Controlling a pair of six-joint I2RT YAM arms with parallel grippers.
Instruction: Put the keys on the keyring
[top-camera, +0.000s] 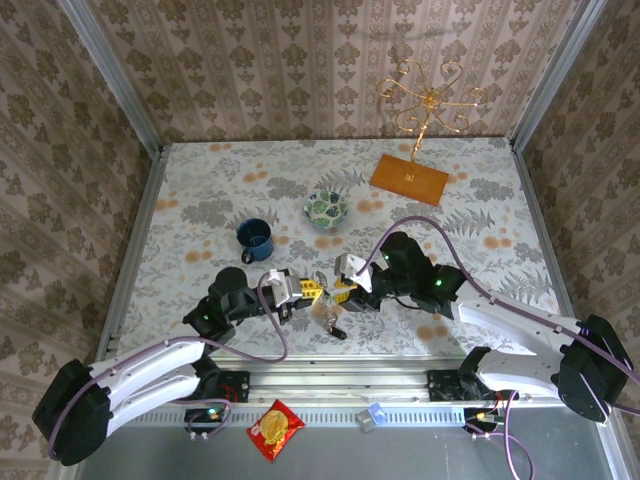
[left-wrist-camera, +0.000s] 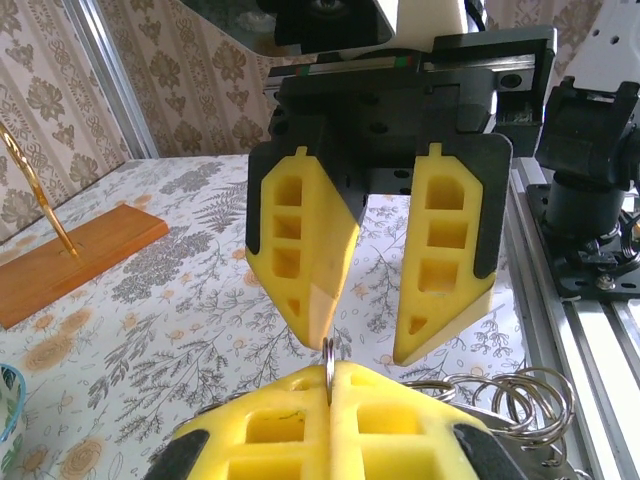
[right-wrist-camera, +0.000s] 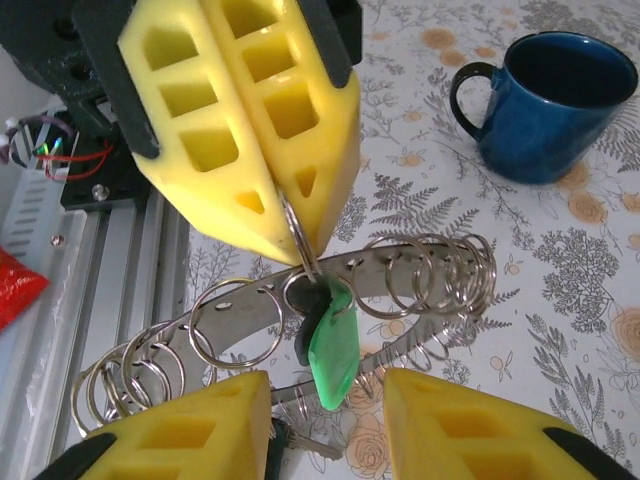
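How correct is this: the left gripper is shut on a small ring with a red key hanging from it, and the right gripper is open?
The colour is wrong: the key is green, as the right wrist view shows. The left gripper is shut on a small ring, and the right gripper is open.

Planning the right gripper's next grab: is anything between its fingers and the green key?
Nothing visible is. The green key hangs from a small ring pinched by the shut left gripper, right at the gap of the open right gripper. The keyring lies behind the key, not between.
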